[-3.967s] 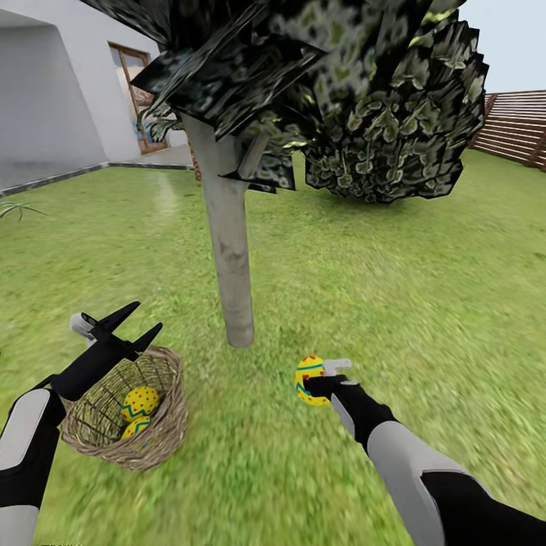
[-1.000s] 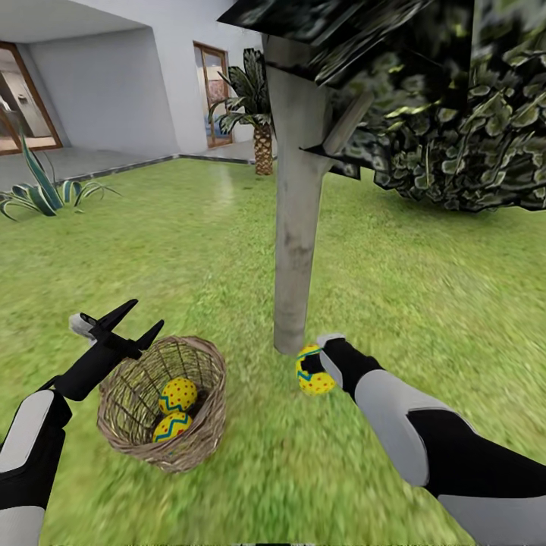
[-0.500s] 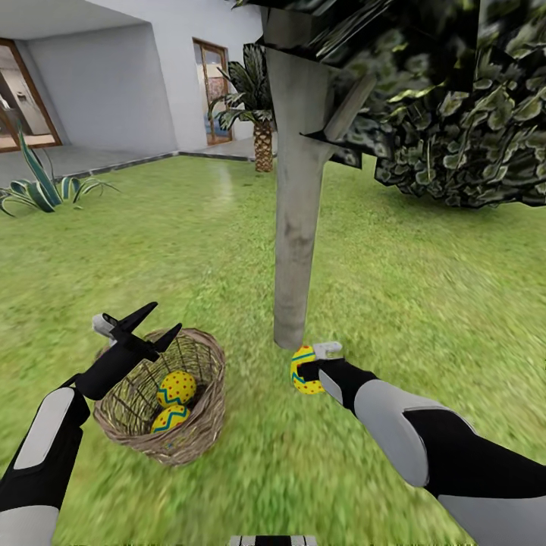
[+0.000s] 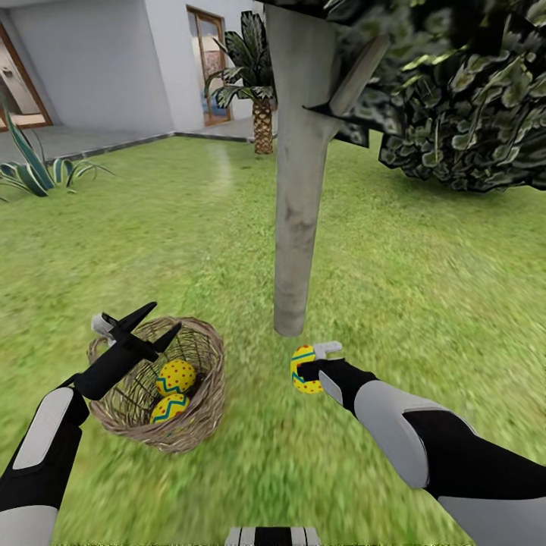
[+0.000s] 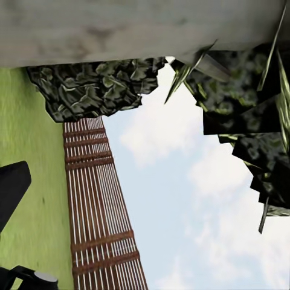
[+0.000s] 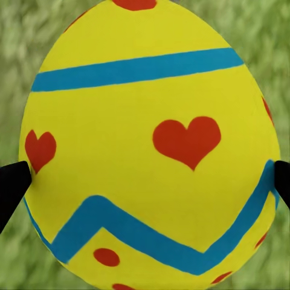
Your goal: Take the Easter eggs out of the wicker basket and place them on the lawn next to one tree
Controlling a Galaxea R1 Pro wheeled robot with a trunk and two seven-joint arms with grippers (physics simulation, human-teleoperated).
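Yellow egg clamped in right tool [image 4: 307,369] near pale grey-beige tree trunk [image 4: 298,197].

Held egg with blue bands and red hearts [image 6: 151,145] pinched between black fingertips [image 6: 12,184], low over bright green lawn [image 4: 425,288], just beside trunk base. Left tool [image 4: 135,327] spread apart, empty, above rim of round tan woven-twig basket [image 4: 193,428]; inside, a red-dotted yellow egg [image 4: 176,377] and a blue-zigzag yellow egg [image 4: 169,408], touching.
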